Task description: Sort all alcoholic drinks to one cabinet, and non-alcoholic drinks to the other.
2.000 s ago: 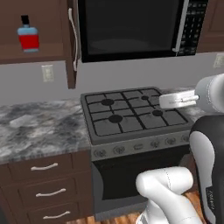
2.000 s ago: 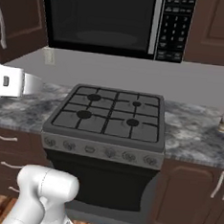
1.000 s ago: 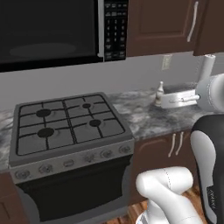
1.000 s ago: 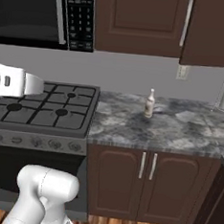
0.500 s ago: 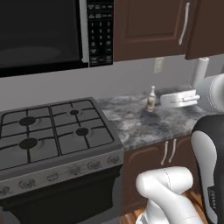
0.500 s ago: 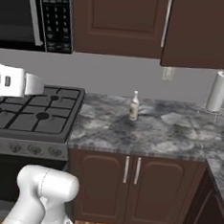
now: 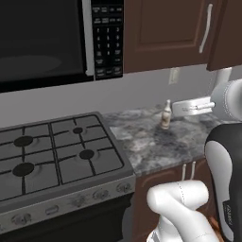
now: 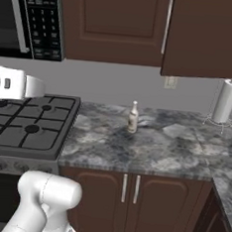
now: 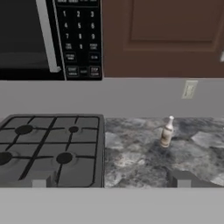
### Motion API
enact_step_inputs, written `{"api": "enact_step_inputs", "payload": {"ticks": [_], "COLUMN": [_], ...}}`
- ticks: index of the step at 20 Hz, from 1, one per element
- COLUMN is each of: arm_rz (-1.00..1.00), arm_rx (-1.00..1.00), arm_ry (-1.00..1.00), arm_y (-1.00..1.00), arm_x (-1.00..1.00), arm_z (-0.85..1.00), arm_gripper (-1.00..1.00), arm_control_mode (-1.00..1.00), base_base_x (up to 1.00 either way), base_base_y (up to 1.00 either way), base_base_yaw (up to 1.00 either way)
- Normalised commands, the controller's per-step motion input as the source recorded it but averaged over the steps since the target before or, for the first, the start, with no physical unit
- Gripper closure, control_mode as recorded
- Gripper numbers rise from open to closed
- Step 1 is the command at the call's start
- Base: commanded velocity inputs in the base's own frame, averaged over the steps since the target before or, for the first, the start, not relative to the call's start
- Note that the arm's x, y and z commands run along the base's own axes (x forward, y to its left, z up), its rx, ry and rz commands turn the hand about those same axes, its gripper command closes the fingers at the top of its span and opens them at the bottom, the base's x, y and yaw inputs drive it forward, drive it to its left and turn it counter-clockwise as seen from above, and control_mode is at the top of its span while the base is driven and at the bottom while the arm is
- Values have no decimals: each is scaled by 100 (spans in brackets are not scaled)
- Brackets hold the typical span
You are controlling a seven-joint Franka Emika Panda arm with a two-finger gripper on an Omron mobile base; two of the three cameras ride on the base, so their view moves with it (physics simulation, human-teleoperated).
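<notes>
microwave keypad [image 9: 79, 39] shows digits 1-9, 0; other btn text too blurry.

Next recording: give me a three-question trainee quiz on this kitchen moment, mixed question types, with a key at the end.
1. True or false: the slim pale bottle with a white cap stands upright on the grey marbled counter, right of the black gas stove.
2. Multiple choice: what stands at the counter's far right in the right base view? A) a blue bottle B) a white paper towel roll on a stand C) a tan cup
3. Fill in: in the hand view, the gripper has its jaws ____ and holds nothing.

Key: 1 true; 2 B; 3 open.
</notes>
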Motion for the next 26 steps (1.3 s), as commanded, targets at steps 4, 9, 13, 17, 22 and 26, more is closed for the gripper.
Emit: {"api": "enact_step_inputs", "payload": {"ticks": [4, 9, 13, 17, 22, 26], "arm_rz": [0, 0, 0, 0, 0, 0], "arm_rx": [0, 0, 0, 0, 0, 0], "arm_ry": [0, 0, 0, 0, 0, 0], "arm_y": [0, 0, 0, 0, 0, 0], "arm_x": [0, 0, 0, 0, 0, 0], "arm_z": [0, 0, 0, 0, 0, 0], "arm_gripper": [-100, -100, -100, -100, -100, -100], "arm_control_mode": [100, 100, 100, 100, 100, 100], "base_base_x": [40, 39, 34, 12, 2, 0], "base_base_y": [-33, -35, -27, -3, -2, -1], "base_base_yaw": [0, 0, 0, 0, 0, 0]}}
